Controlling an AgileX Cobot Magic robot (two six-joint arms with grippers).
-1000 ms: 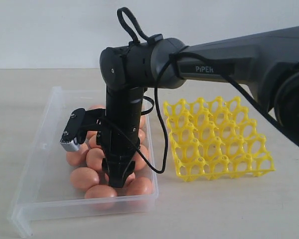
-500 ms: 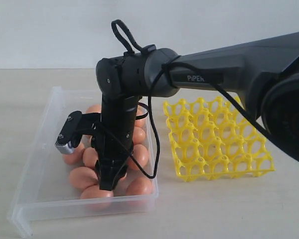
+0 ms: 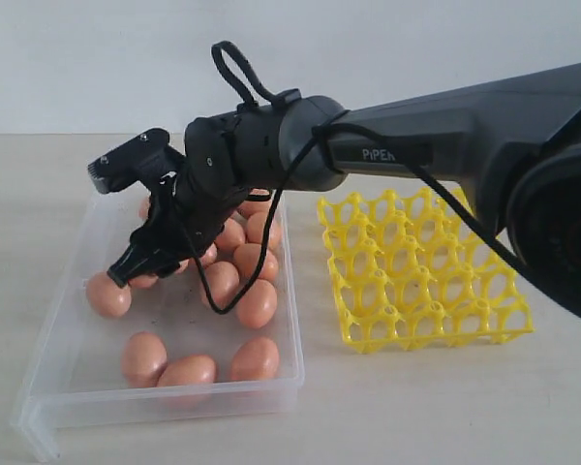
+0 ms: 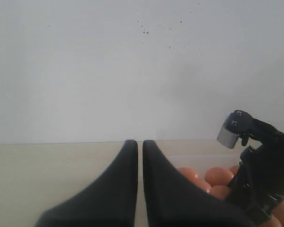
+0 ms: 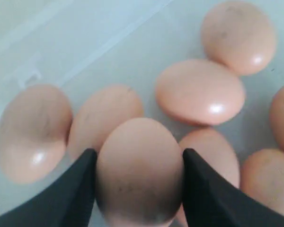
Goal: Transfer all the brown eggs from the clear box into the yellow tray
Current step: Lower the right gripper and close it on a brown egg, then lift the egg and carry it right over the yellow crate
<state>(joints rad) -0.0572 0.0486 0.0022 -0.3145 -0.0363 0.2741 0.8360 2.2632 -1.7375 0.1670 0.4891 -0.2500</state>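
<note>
From where I stand, the right fingers point(image 5: 78, 189) are closed on a brown egg point(image 5: 139, 170), one finger against either flank of it, with its neighbours lying loose underneath. In the exterior view that arm reaches in from the right edge and slants down over the clear box point(image 3: 97, 397) at the left of the frame. The held egg sits at the fingertips near the box's left wall, and I cannot tell whether it has cleared the floor. The other brown eggs point(image 3: 257, 302) lie scattered across the box. The yellow tray point(image 3: 421, 266) sits just beside the box at centre-right on the worktop point(image 3: 445, 417), every cup I can see bare. The left fingers point(image 4: 118, 189) are all but together with nothing between them. My worry is the grip: a smooth, rounded shell pinched at a slant could squirt out on the way across and crack on the eggs below or the box wall. Squeezing harder risks crushing it, and an off-centre landing at the tray would set it on a pointed post instead of in a cup.
</note>
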